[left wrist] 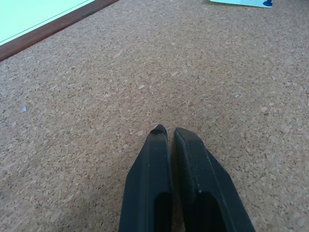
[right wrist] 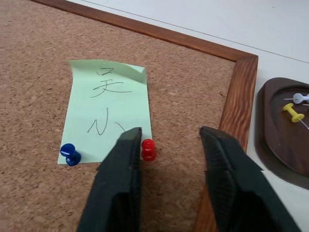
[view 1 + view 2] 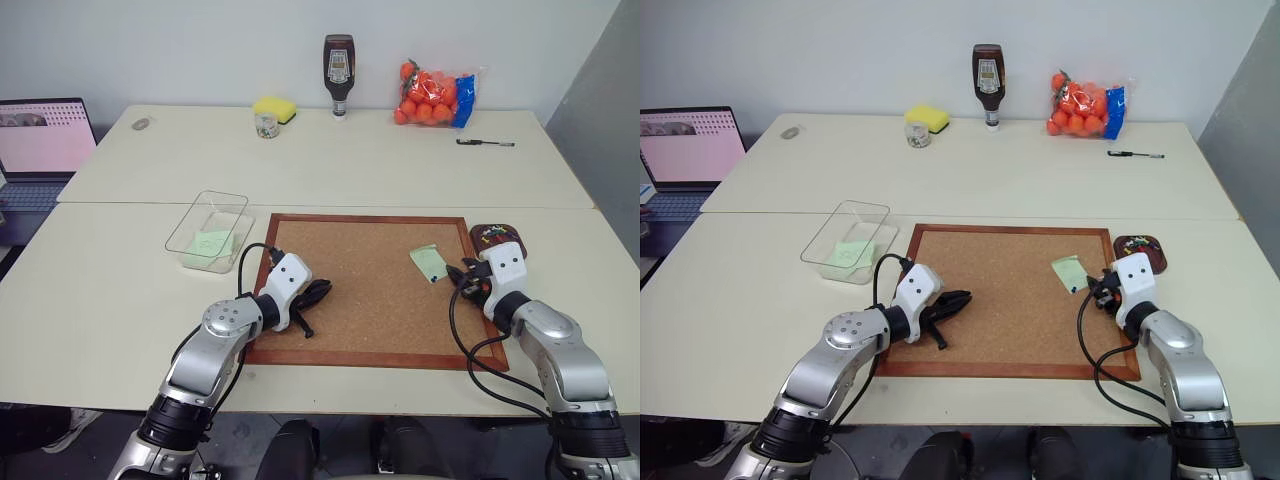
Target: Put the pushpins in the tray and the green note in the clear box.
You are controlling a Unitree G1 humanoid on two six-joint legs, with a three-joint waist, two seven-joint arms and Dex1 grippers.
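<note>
Looking down from the head, the green note (image 3: 428, 263) lies pinned on the corkboard (image 3: 370, 290); the left gripper (image 1: 171, 131) rests clenched. Wrist-on, the right gripper (image 2: 170, 131) gapes beside the red pushpin (image 2: 148, 149); it should centre before pinching.

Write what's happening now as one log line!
right tool: open, at red pushpin | green note: pinned on corkboard | blue pushpin: in | left tool: shut, idle

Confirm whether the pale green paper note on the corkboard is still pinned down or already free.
Pinned. The pale green paper note lies flat on the corkboard, with a blue pushpin and a red pushpin stuck through one edge.
</note>
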